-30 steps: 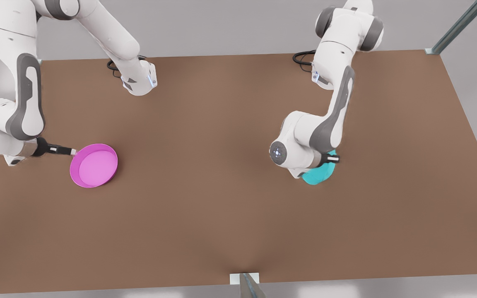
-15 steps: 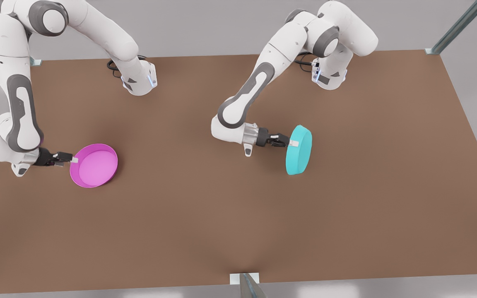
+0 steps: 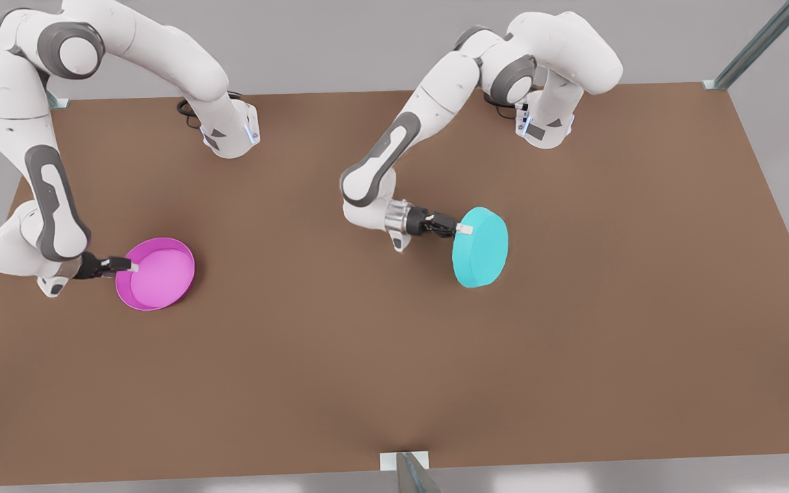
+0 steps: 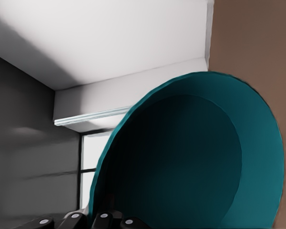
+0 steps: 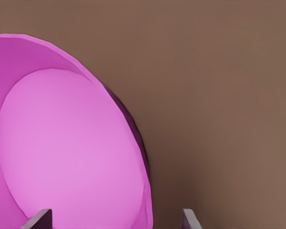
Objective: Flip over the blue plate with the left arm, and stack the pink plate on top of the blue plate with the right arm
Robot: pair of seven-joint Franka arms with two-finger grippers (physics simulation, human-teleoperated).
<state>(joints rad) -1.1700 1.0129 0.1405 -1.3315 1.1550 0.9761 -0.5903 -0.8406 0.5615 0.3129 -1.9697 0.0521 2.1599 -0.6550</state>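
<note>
The blue plate hangs tilted above the table at the front view's centre right, its flat underside facing the camera. My left gripper is shut on its rim; the left wrist view looks into the plate's dark hollow. The pink plate lies right side up on the table at the front view's left. My right gripper is level with the rim on the plate's left side in the front view. It is open, and in the right wrist view its fingers stand wide apart on either side of the pink plate's rim.
The brown table spreads wide between and in front of the two plates. Both arm bases stand along the back edge. A metal post rises at the middle of the front edge.
My left arm swung round and carried the blue plate toward the front view's left, turning it from edge-on to underside up. My right gripper edged in to the pink plate's rim.
</note>
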